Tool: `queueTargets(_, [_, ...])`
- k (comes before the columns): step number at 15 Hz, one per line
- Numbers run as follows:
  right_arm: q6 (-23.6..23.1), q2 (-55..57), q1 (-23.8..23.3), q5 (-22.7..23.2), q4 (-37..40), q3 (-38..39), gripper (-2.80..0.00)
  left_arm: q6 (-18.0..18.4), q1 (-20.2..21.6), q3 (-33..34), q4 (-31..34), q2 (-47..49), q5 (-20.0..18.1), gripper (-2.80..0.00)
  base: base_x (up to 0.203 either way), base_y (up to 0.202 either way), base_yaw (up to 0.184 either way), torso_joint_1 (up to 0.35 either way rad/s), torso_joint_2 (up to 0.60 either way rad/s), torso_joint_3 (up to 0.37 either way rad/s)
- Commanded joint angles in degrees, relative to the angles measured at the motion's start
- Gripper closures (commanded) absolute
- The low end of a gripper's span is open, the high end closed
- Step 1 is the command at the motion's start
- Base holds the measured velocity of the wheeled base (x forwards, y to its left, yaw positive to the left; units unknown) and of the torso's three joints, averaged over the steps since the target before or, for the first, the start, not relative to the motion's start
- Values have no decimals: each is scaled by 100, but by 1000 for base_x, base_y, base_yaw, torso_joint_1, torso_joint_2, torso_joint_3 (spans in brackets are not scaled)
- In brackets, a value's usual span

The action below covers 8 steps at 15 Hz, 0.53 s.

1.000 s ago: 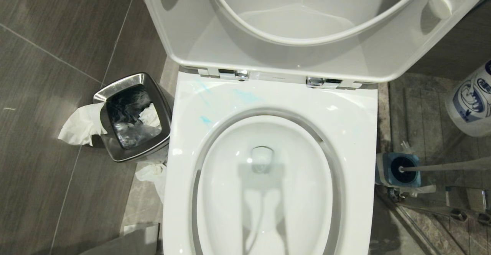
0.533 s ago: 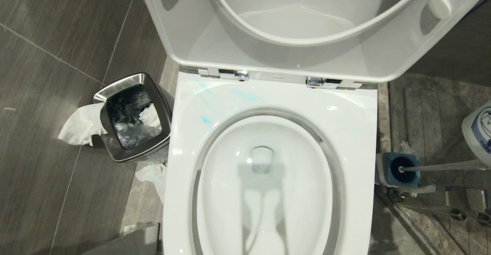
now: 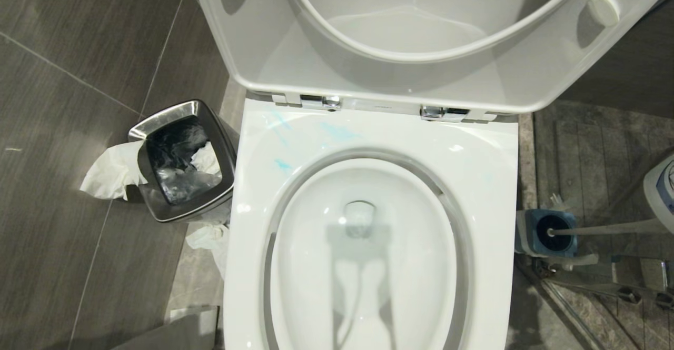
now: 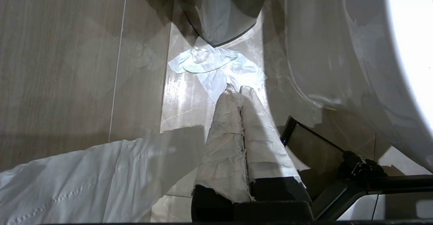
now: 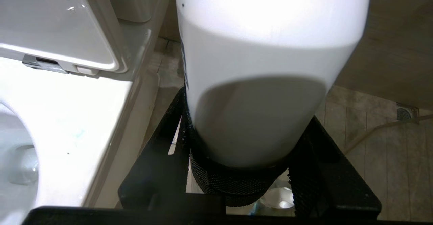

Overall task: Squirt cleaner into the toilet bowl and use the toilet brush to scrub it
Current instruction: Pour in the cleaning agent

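The toilet bowl (image 3: 305,245) fills the middle of the head view, lid and seat raised, clear water around its drain. Teal cleaner smears (image 3: 283,165) mark the back left of the rim. On the floor to the right, the toilet brush (image 3: 605,229) stands in its blue holder (image 3: 526,234), white handle leaning right. My right gripper (image 5: 248,127) is shut on a white bottle (image 5: 267,66) beside the toilet; only the bottle's edge (image 3: 664,187) shows in the head view. My left gripper (image 4: 236,89) is shut and empty, low over the floor left of the toilet.
A square steel bin (image 3: 181,160) with a black liner stands left of the toilet, crumpled tissue (image 3: 108,173) around it. More tissue (image 4: 216,69) lies under the left gripper, next to the toilet's base (image 4: 338,49). Metal fittings (image 3: 626,292) lie on the floor by the brush holder.
The white bottle in my right gripper has slid right and lower, almost out of the head view. The left arm, the toilet and the brush have not moved.
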Motion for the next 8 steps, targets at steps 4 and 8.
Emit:
queueTargets(4, [-2,17,-1,4,-19,-53,0,-48,1,11,-1,9,69,0,0,0,0,3,5,94])
queueTargets(8, [-2,17,-1,13,-19,-61,0,-39,1,12,-1,9,60,0,0,0,0,3,3,190])
